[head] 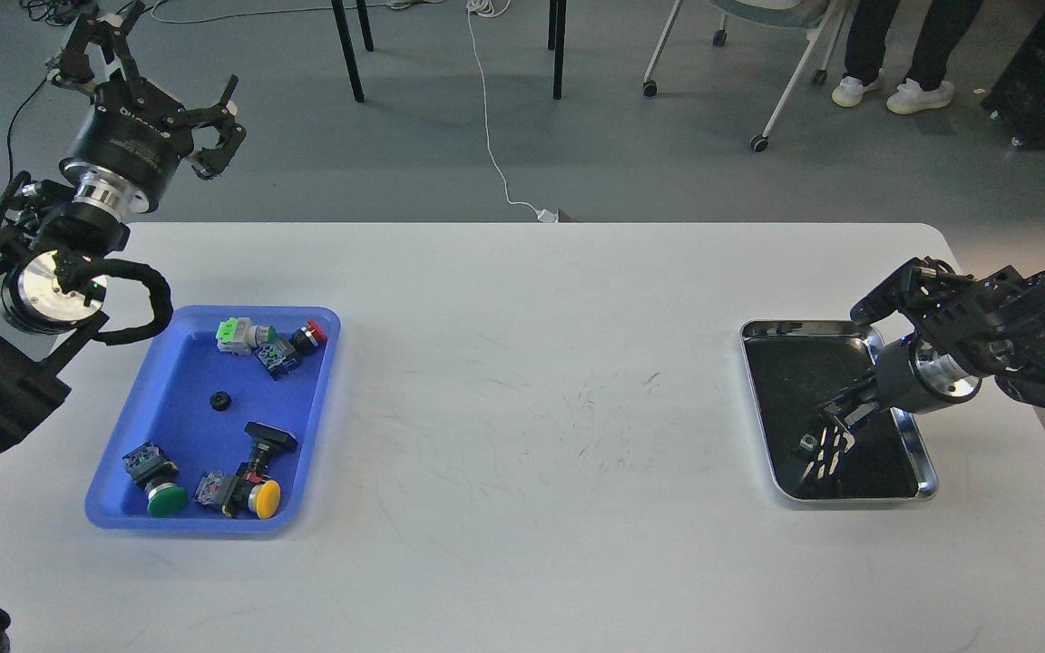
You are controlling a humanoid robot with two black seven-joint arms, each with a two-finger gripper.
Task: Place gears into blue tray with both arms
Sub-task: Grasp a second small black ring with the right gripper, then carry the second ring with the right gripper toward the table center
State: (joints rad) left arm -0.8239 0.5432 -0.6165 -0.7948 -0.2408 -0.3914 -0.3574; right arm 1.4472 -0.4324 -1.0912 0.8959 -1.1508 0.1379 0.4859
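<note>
One gear (219, 401), a tiny black toothed wheel, lies in the middle of the blue tray (180, 367) at the table's left. My left gripper (160, 86) is raised beyond the table's far-left corner, well above and behind the tray, its claws spread open and empty. My right gripper (838, 419) hangs low over the shiny steel tray (929, 479) at the right. Its fingers are dark against the tray's dark inside. A small greyish piece (806, 443), possibly a second gear, lies in the steel tray just left of the fingers, apart from them.
Several push-button switches lie in the blue tray: a green and a red one (270, 339) at the far end, a green-capped one (156, 488), a yellow-capped one (241, 490) and a black one (265, 441) at the near end. Chair legs and a person's feet are beyond the table.
</note>
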